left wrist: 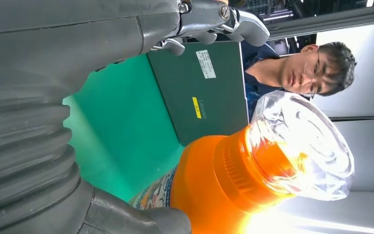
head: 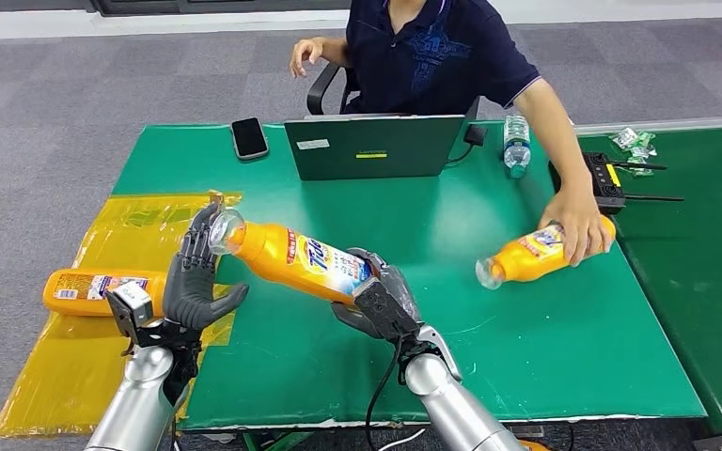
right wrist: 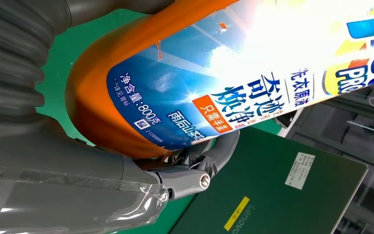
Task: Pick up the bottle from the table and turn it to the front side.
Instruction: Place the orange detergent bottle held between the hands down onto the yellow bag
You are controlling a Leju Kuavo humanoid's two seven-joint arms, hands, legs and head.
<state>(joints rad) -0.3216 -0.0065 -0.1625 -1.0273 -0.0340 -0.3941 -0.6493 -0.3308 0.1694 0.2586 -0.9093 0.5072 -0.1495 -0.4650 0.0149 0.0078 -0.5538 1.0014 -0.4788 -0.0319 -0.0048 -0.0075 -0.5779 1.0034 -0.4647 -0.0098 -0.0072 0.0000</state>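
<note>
An orange detergent bottle (head: 301, 258) with a clear cap (head: 226, 230) hangs tilted above the green table (head: 526, 357), cap end pointing to the left. My right hand (head: 381, 305) grips its base end, fingers wrapped under the body. The blue and white label (right wrist: 224, 73) faces the right wrist camera, with a finger (right wrist: 209, 156) curled beneath it. My left hand (head: 197, 277) stands upright beside the cap, fingers spread, holding nothing. In the left wrist view the cap (left wrist: 302, 146) and orange neck sit between thumb and fingers (left wrist: 214, 19), with gaps on both sides.
A second orange bottle (head: 94, 289) lies on a yellow sheet (head: 66, 366) at the left. A seated person's hand (head: 578, 221) rests on a third bottle (head: 526, 258) at the right. An open laptop (head: 371, 146), phone (head: 249, 138), water bottle (head: 516, 146) and black controller (head: 606, 178) line the far side.
</note>
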